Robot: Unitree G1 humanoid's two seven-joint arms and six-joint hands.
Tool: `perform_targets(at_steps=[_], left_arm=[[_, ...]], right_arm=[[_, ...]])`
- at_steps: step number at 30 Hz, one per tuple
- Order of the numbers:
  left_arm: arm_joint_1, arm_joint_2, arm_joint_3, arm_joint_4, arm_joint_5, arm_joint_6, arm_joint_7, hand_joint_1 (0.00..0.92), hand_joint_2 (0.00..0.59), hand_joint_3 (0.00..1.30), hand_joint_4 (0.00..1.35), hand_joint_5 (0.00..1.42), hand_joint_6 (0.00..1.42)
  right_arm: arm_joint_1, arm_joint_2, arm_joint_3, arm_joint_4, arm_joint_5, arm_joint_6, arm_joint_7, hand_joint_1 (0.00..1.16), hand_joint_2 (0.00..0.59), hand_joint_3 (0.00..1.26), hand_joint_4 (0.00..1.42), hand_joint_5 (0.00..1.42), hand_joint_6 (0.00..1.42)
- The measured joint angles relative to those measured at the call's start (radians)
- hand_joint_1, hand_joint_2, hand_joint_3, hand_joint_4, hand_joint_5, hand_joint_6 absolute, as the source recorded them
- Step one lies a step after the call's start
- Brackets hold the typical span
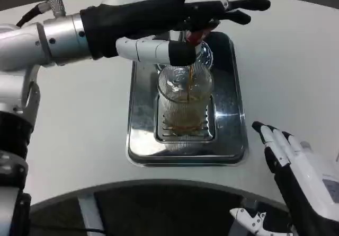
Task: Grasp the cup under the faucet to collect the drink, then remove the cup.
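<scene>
Now, my right robot hand moves open above the worktop; beyond, the cup stands on the drip tray, filling (amber stream), my left robot hand pressing the faucet — hold steady.

Brown drink streams into the ribbed cup on the tray.

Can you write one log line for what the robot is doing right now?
left hand: at faucet | drink pouring into cup | cup on tray | right hand: moving, open
</scene>
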Motion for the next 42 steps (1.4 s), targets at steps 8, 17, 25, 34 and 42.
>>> perform_targets(at_steps=[8,17,25,34,42], left_arm=[[-0.001,0.013,-0.001,0.005,0.009,-0.016,0.001,0.0,0.028,0.09,0.0,0.07,0.0],[-0.001,0.026,0.0,0.006,0.011,-0.017,0.003,0.0,0.028,0.09,0.0,0.07,0.0],[0.0,0.029,-0.001,0.007,0.013,-0.018,0.005,0.0,0.028,0.09,0.0,0.07,0.0],[0.001,0.032,0.0,0.007,0.013,-0.021,0.007,0.0,0.028,0.09,0.0,0.07,0.0],[0.008,0.036,0.0,0.007,0.012,-0.027,0.01,0.0,0.028,0.09,0.0,0.06,0.0]], right_arm=[[-0.133,-0.008,-0.016,0.122,0.094,0.023,-0.097,0.6,0.266,0.0,0.0,0.0,0.06],[-0.233,-0.015,-0.008,0.213,0.132,0.057,-0.162,0.59,0.253,0.0,0.0,0.0,0.02],[-0.318,-0.022,0.02,0.315,0.167,0.082,-0.198,0.59,0.245,0.0,0.0,0.0,0.0],[-0.401,-0.043,0.036,0.39,0.214,0.106,-0.226,0.59,0.236,0.0,0.0,0.0,0.0],[-0.476,-0.05,0.052,0.443,0.251,0.13,-0.246,0.56,0.222,0.0,0.0,0.0,0.0]])
